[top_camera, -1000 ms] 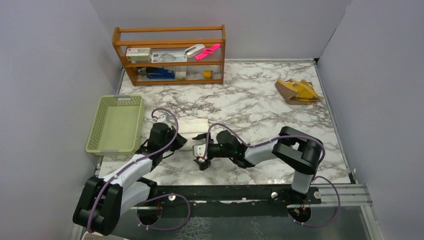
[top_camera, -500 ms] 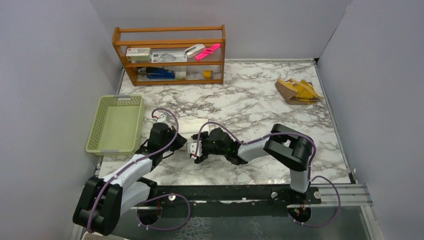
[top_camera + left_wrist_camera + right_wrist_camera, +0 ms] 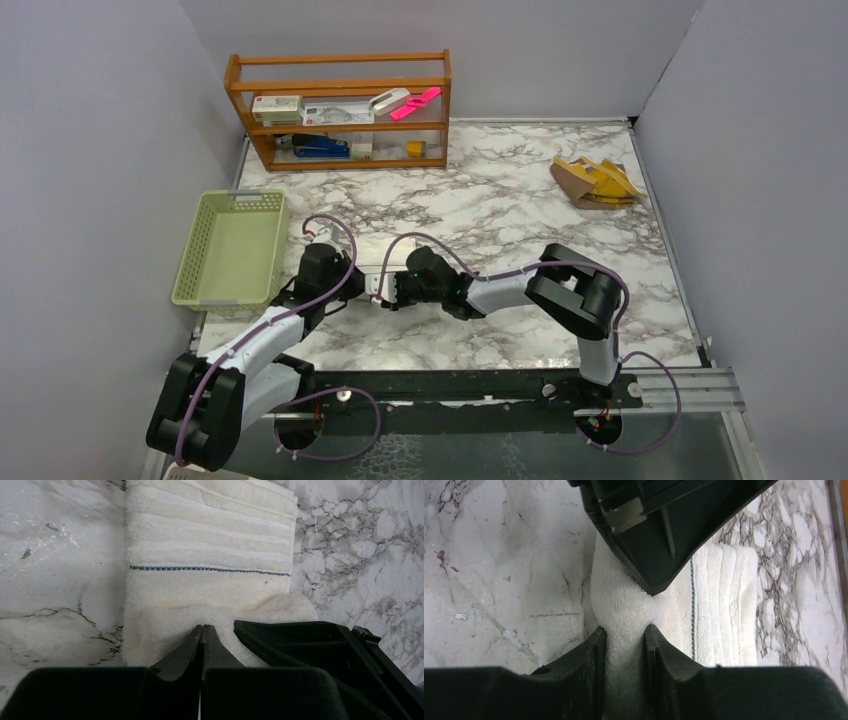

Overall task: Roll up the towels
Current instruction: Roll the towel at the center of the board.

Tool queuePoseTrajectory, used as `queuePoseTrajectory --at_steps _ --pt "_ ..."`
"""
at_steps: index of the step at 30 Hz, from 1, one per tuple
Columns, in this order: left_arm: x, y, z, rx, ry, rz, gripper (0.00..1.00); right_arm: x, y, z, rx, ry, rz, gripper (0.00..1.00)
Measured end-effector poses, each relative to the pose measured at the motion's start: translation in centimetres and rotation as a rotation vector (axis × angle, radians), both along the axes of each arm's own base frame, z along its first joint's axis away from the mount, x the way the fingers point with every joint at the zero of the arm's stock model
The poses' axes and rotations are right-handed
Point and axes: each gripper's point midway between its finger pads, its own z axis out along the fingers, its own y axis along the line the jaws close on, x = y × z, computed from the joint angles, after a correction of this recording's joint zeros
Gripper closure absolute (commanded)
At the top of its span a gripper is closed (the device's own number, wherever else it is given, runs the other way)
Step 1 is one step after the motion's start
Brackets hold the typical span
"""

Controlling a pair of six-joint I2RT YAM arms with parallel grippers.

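A white towel [image 3: 210, 555] with a thin blue stitched line lies flat on the marble table [image 3: 500, 215]. In the top view the white towel [image 3: 393, 251] is mostly covered by both grippers. My right gripper [image 3: 625, 630] is shut on a bunched fold at the towel's [image 3: 624, 600] near edge. My left gripper [image 3: 201, 629] is shut with nothing between its fingers, its tips resting on the same near edge. Both the left gripper [image 3: 355, 283] and the right gripper [image 3: 380, 291] sit side by side. The mustard-yellow towel [image 3: 596, 181] lies crumpled at the back right.
A pale green basket [image 3: 232, 248] stands at the table's left edge, close to my left arm. A wooden shelf [image 3: 340, 110] holding boxes, a stapler and a pink item stands at the back left. Grey walls close in both sides.
My right gripper has slid left to the white towel's near edge and closed on a fold of it. The left arm has stayed put, still shut.
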Motion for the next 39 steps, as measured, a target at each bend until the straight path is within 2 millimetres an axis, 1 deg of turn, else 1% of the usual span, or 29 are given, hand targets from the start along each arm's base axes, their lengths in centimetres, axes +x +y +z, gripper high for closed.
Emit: queuePoseTrajectory --at_steps 2,5,7,11,13,16,18,22,26,29,33,39 --pt "0.1 0.2 0.3 0.008 0.003 0.004 1.00 0.3 0.1 0.1 0.000 0.049 -0.010 0.84" --pt "0.4 0.5 1.3 0.014 -0.005 0.014 1.00 1.3 0.2 0.3 0.008 0.157 -0.034 0.86" --pt "0.9 0.6 2.8 0.009 -0.034 0.023 1.00 2.2 0.1 0.5 0.015 0.234 -0.055 0.98" --pt "1.9 0.6 6.1 -0.014 -0.116 0.037 1.00 3.9 -0.3 0.7 0.022 0.422 -0.080 0.99" --pt "2.0 0.6 6.7 -0.020 -0.134 0.038 1.00 4.8 -0.1 0.8 0.023 0.529 -0.074 0.99" --pt "1.9 0.6 6.4 -0.016 -0.122 0.037 1.00 6.0 -0.1 0.9 0.043 0.722 -0.046 0.98" --pt "1.8 0.6 5.5 -0.009 -0.096 0.037 1.00 6.5 -0.6 0.8 0.060 0.849 -0.028 0.98" --pt "1.6 0.6 3.6 0.006 -0.045 0.035 1.00 6.6 -1.8 0.7 0.092 1.080 -0.001 0.97" --pt "1.9 0.5 2.4 0.014 -0.018 0.034 1.00 6.7 -2.8 0.6 0.105 1.257 0.004 0.95" --pt "2.4 0.3 1.8 0.017 -0.008 0.032 1.00 6.8 -2.6 0.7 0.101 1.323 0.007 0.93" --pt "3.5 -0.4 1.2 0.010 0.005 0.019 1.00 6.6 -2.7 0.5 0.090 1.360 -0.007 0.91" --pt "4.7 -1.2 1.7 -0.020 -0.014 0.003 1.00 6.5 -2.8 0.5 0.080 1.379 -0.020 0.91"
